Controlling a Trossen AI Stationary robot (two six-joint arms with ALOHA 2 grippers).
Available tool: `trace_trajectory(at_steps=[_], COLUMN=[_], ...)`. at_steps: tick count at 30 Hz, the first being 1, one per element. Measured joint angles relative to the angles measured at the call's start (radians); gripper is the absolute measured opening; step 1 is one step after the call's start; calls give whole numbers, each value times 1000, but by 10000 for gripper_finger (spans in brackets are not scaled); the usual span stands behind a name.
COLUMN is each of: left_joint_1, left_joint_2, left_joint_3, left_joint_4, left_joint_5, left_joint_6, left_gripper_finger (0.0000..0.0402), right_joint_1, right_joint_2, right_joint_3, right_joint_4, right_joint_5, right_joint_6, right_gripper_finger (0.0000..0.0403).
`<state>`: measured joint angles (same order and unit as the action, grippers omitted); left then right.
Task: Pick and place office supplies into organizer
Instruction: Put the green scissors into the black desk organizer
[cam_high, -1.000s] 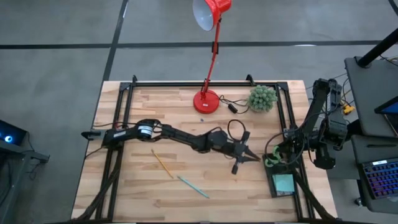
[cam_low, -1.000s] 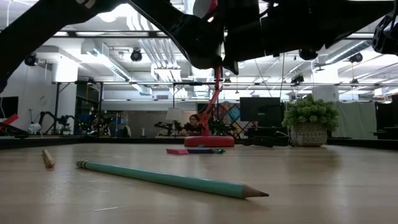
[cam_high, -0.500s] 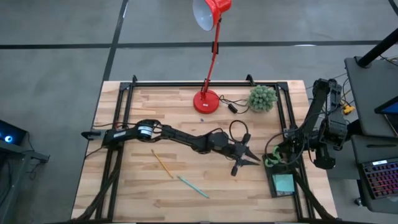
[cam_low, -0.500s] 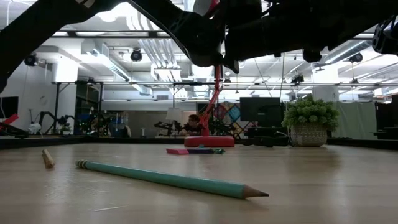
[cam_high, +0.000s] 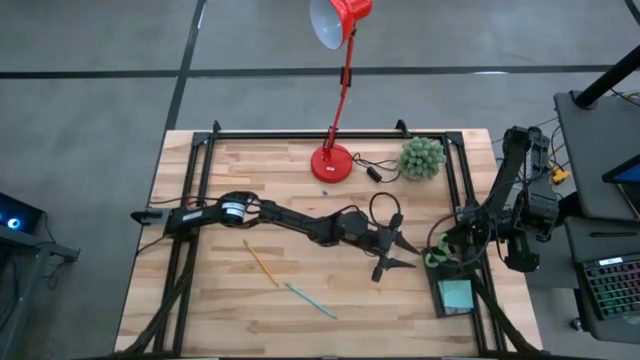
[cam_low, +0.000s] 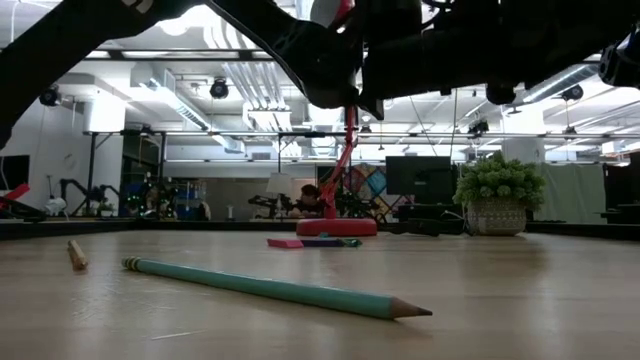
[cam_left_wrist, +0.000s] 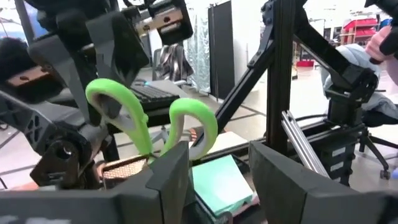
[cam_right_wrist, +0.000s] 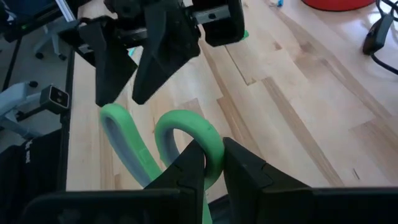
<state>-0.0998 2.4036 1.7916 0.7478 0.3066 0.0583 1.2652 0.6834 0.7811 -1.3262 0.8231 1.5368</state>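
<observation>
Lying loose: two pencils (cam_high: 310, 300).

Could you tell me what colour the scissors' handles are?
Bright green scissor handles, clearest in the left wrist view.

**An open-plan robotics lab**

Exposed ceiling ducts (cam_low: 235, 85) and strip lights run over a wide hall. A wooden tabletop (cam_high: 290, 290) sits inside a black metal frame (cam_high: 200, 150) on grey concrete floor (cam_high: 90, 100), with a monitor (cam_low: 418, 175) and a laptop (cam_high: 610, 285) nearby.
</observation>
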Motion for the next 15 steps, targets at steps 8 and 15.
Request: trace_trajectory(at_steps=[8, 15], left_joint_1=[12, 34], left_joint_2=[-44, -162], left_joint_3=[-16, -39], left_joint_4=[-91, -375], left_joint_5=[94, 102], left_joint_6=[2, 8], left_gripper_finger=[95, 50], right_joint_1=[0, 0], right_joint_2=[-1, -2], right_joint_3=[0, 0], right_joint_4=[-3, -4], right_joint_5=[7, 8], right_joint_6=[-3, 8], right_gripper_finger=[36, 26])
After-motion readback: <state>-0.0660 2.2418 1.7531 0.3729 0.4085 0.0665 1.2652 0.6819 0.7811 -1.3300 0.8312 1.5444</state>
